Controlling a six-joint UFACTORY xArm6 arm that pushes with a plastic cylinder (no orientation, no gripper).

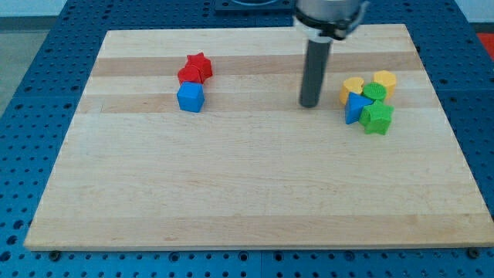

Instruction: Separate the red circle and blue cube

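Observation:
The red circle [188, 76] lies on the wooden board [255, 185] at the upper left, touching the blue cube [190, 98] just below it. A red star [201, 64] touches the red circle on its upper right side. My tip [309, 105] rests on the board well to the right of these three blocks, about a quarter of the board's width away, touching no block.
A tight cluster sits at the view's right: a yellow block [353, 88], a yellow hexagon-like block [384, 81], a green circle [374, 93], a blue triangle [356, 107] and a green star [378, 117]. The cluster is just right of my tip.

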